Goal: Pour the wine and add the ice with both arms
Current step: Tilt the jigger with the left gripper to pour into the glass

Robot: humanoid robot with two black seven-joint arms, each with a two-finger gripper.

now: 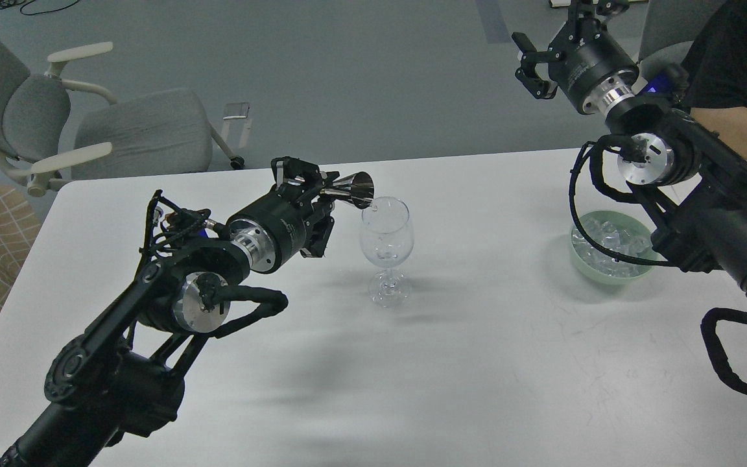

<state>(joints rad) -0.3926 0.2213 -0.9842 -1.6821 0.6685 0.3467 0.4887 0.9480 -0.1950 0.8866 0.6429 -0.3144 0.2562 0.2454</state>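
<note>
Two black arms are working over one white table [477, 363]. The left gripper [321, 188] is clamping one steel jigger [354, 188], tipping it sideways with its mouth at the rim of the one wine glass [385, 250]. The right gripper [532, 61] is hanging raised, jaws apart and holding nothing. One green bowl [584, 264] is holding the ice [613, 243], many cubes, well below that gripper.

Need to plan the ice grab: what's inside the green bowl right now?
The green bowl holds a pile of ice, clear cubes. The right arm and its cable cover the bowl's right side, so how far the ice reaches there cannot be seen.
</note>
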